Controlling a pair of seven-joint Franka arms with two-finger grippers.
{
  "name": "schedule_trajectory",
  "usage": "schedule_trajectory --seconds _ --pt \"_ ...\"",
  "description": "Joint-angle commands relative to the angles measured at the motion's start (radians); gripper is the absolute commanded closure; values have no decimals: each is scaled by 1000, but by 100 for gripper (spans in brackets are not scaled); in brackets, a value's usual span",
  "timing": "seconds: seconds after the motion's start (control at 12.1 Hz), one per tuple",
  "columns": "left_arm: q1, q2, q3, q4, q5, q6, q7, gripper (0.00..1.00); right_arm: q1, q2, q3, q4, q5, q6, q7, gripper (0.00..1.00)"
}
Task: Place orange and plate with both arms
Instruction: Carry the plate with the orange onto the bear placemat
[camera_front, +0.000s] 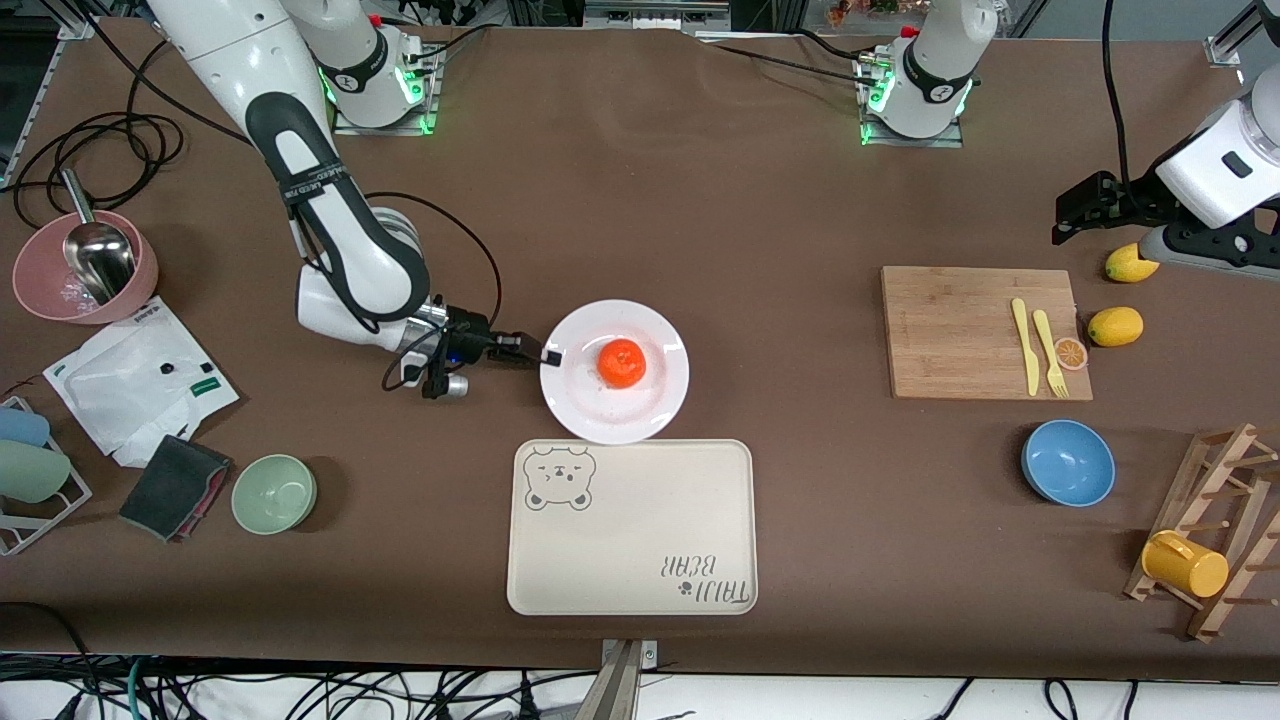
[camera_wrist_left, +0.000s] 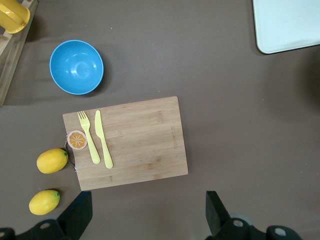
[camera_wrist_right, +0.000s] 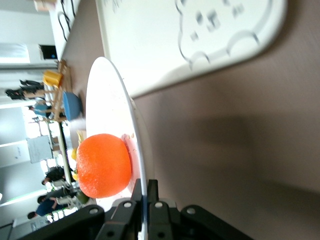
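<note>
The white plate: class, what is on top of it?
One orange sits on the plate. The right gripper pinches its rim. The plate's surface under the orange is hidden.

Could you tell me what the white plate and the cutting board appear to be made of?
The plate looks like glazed ceramic or melamine: plain white, glossy, with soft reflections. The cutting board looks like unvarnished bamboo: matte, pale brown, with straight grain strips.

The brown cloth-covered surface (camera_front: 760, 230) carried a round white glossy plate (camera_front: 575, 400), a rectangular beige bear-printed tray (camera_front: 632, 527) just nearer the front camera, a bamboo cutting board (camera_front: 950, 330), two yellow oval lemons (camera_front: 1115, 326), a blue bowl (camera_front: 1068, 462), a green bowl (camera_front: 274, 493) and a pink bowl (camera_front: 40, 290).
</note>
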Motion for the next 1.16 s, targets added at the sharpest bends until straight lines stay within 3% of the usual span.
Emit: schedule_trajectory --seconds 0.0,0.41,0.75,1.08 --pt "2 13 1 28 -16 -16 7 0 7 136 5 208 -12 4 92 100" --pt "2 13 1 28 -16 -16 7 0 40 376 5 583 -242 16 386 100" --pt "2 13 1 28 -16 -16 7 0 67 498 4 733 -300 70 394 100" --pt "2 13 1 28 -16 -16 7 0 80 531 2 743 -305 94 391 100"
